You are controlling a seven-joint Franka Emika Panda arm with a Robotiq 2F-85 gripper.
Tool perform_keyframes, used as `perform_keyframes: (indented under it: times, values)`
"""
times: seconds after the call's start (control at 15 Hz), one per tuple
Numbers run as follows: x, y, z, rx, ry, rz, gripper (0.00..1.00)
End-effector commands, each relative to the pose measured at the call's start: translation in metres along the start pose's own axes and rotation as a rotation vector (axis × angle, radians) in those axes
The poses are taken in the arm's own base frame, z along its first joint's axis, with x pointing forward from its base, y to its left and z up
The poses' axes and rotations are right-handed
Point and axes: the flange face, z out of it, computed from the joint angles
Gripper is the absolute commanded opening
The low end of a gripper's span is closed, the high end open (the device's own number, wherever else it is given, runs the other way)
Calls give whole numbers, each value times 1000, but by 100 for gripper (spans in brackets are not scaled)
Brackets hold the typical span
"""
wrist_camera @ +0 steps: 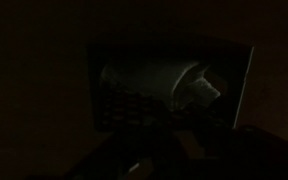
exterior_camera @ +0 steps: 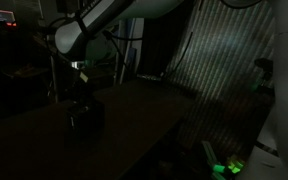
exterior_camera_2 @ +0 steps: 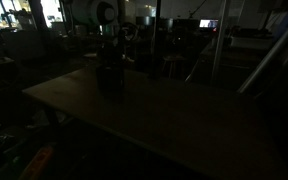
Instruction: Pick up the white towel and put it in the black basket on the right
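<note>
Very dark room. The white towel (wrist_camera: 156,82) lies inside the black basket (wrist_camera: 112,105) on a table (exterior_camera_2: 184,115), directly beneath the gripper (exterior_camera: 82,86). In the wrist view its long side runs across. It is too dark to tell whether the gripper is open or closed.

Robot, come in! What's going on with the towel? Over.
Gripper hovering above black basket, jaws too dark to read. White towel lying inside the basket. No blocker visible, scene very dim.
</note>
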Motion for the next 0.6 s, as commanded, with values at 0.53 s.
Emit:
perform_keyframes:
  times: [0.53]
  values:
    - [-4, -3, -24, -43, -6, 5, 13]
